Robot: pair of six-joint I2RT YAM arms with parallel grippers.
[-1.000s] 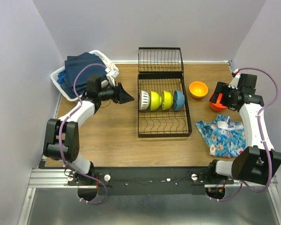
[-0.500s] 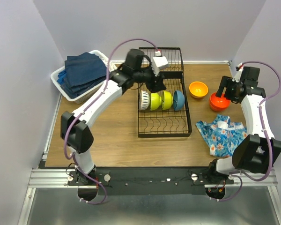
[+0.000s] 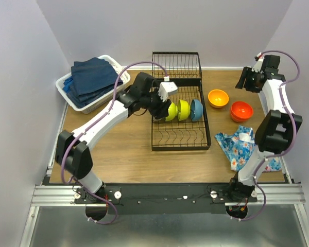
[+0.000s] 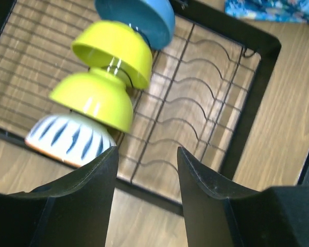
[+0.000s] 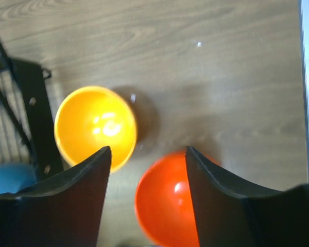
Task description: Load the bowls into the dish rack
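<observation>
Ahead of right gripper (image 5: 147, 150) lies red-orange bowl (image 5: 165, 203).

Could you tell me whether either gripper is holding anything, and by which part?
Nothing is held: the left gripper and the right gripper are both open, with nothing between their fingers.

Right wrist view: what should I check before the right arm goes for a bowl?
1. Right pincer open and empty: ok.
2. Orange-yellow bowl rim up, apart from the red-orange bowl: ok.
3. Red-orange bowl single rather than stacked: cannot tell.
4. Dish rack has free slots beside the loaded bowls: ok.
5. Left pincer clear of the rack: not ok, it hovers open and empty over it.
</observation>
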